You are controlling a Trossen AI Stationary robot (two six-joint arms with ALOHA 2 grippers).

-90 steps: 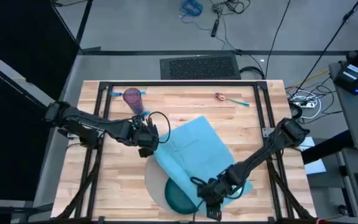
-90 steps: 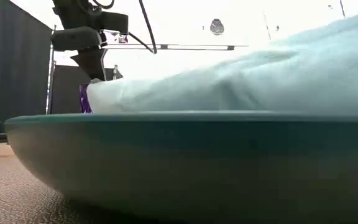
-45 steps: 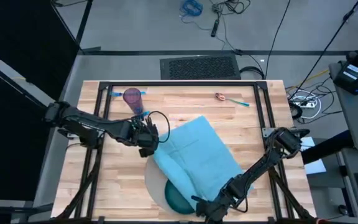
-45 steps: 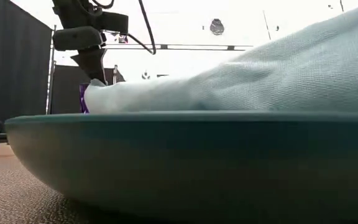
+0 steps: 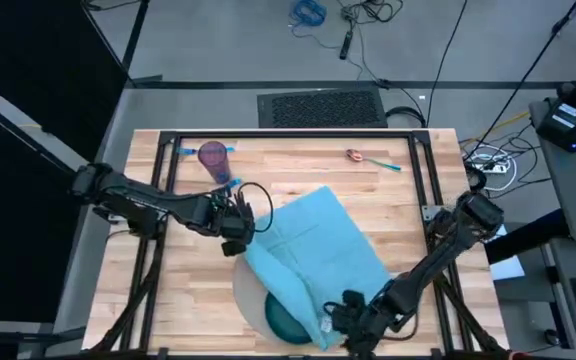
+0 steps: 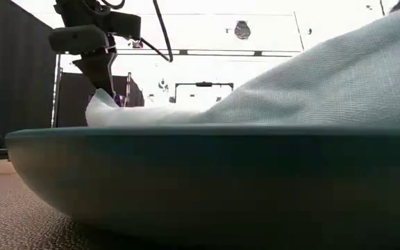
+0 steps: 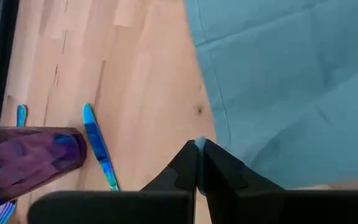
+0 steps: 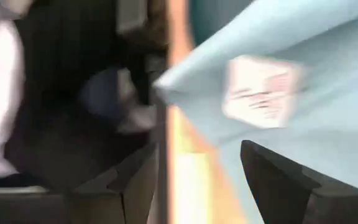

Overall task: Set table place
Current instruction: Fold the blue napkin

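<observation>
Since before, slid nearer the table (image 5: 178, 290) edge: right gripper (image 5: 350, 322), fingers apart at the edge of one napkin (image 5: 313, 250). Left gripper (image 5: 236, 222) clamped on its corner. One placemat (image 5: 243, 290) underneath, one plate (image 5: 283, 322).

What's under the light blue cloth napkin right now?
The light blue cloth napkin drapes over the dark teal round plate and the round grey placemat; only their edges show. Anything else beneath is covered.
</observation>
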